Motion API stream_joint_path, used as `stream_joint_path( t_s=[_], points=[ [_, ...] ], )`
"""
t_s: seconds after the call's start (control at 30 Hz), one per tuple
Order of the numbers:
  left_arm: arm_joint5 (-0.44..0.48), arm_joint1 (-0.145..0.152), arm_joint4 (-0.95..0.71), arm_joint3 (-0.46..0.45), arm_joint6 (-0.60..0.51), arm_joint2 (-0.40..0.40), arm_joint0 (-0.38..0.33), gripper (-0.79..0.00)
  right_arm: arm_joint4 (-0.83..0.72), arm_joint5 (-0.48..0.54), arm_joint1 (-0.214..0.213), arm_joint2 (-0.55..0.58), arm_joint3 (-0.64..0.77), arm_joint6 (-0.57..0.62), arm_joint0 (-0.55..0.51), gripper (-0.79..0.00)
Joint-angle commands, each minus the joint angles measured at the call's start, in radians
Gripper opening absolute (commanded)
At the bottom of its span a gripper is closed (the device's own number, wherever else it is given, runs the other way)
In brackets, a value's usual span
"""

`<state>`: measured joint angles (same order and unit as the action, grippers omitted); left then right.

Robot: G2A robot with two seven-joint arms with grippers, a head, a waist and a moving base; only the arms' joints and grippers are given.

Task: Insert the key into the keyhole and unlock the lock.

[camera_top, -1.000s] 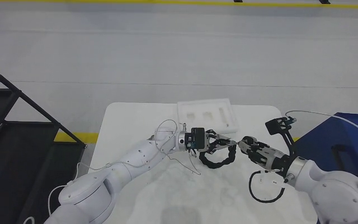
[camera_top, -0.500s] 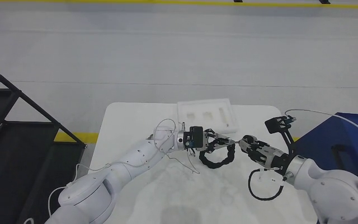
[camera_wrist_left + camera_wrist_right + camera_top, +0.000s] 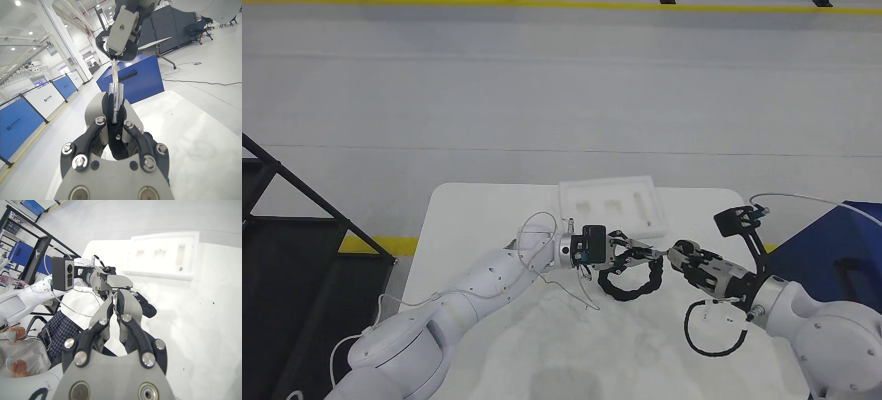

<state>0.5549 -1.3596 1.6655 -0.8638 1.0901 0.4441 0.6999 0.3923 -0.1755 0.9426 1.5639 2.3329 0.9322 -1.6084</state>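
Left jaws: clamped narrow on the chrome barrel of the lock [image 3: 116, 100], holding it clear of the desk [image 3: 472, 228] with the keyhole end facing the other arm.
Right jaws: pinched shut on the head of the key [image 3: 114, 71], blade aimed at the barrel.
Landmark: the white foam tray [image 3: 614, 205] at the far edge of the desk.
Lock: in the air just on the robot's side of the foam tray. Its black cable loop [image 3: 628, 288] hangs below, a little farther from the tray; whether the loop touches the desk I cannot tell.
Key: also on the robot's side of the foam tray, near its right corner and in line with the barrel. The tip sits in the keyhole mouth, and most of the blade is still bare between head and barrel.
Change: over the last second the right arm has stayed almost still, with the gap to the lock looking unchanged. The left arm has held its place by the foam tray.
Meaning: insertion looks begun but not finished, and no turn seems to have been made yet.
Next: probably a steady push along the barrel's axis, then a twist from the right wrist while the left braces.
Risk: a small tilt could jam the blade, or the smooth barrel could slip in its pads.
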Motion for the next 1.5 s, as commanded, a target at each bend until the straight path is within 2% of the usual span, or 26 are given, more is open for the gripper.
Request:
stream_joint_path(
  t_s=[0.0,0.63,1.47],
  points=[
    [0.004,-0.001,0.003,-0.001,0.001,0.002,0.0,-0.785,-0.001,0.0,0.0,0.001,-0.001,-0.001,0.0,-0.785],
    [0.053,-0.014,0.007,0.004,0.031,0.024,0.007,-0.785,0.002,0.008,-0.001,-0.011,-0.016,-0.005,0.003,-0.785],
    [0.083,-0.024,0.021,0.008,0.001,0.051,0.012,-0.785,0.091,-0.034,0.002,-0.091,-0.044,0.002,0.056,-0.785]
  ],
)
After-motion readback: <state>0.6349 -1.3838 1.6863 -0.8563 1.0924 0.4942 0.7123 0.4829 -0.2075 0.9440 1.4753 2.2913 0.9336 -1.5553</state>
